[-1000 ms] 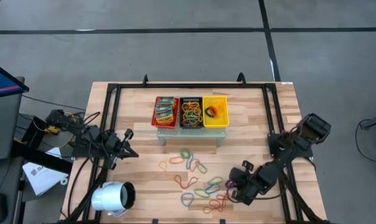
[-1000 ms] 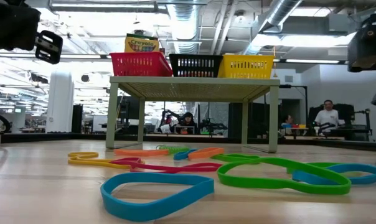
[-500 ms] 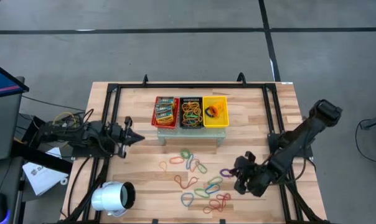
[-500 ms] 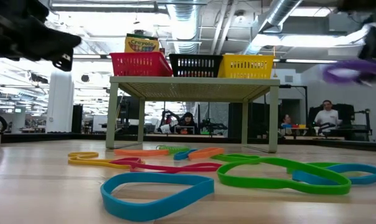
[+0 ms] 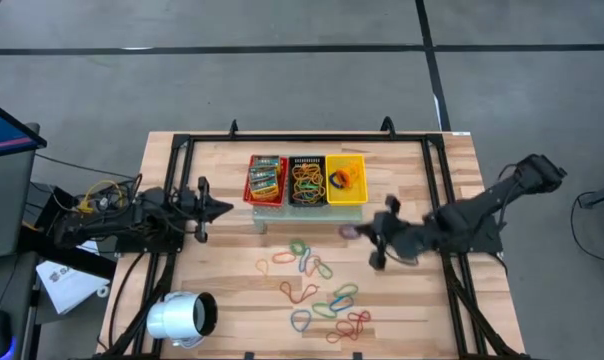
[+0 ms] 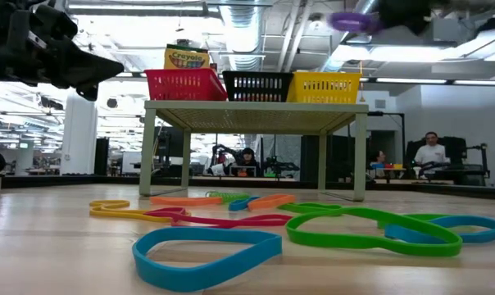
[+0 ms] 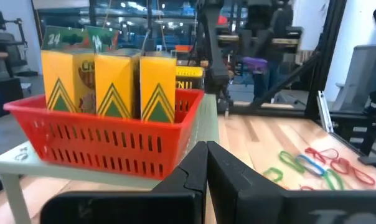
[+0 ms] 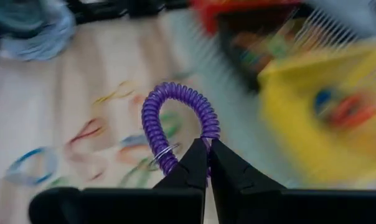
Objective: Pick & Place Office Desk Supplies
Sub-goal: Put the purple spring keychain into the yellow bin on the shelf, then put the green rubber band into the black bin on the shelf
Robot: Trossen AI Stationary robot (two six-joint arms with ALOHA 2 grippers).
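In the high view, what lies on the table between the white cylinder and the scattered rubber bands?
Only bare wooden table lies between the white cylinder and the coloured rubber-band loops; the high view shows it.

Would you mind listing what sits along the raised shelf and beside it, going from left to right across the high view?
Left end effector → red basket → black basket → yellow basket → right end effector, shut on a purple coil band.
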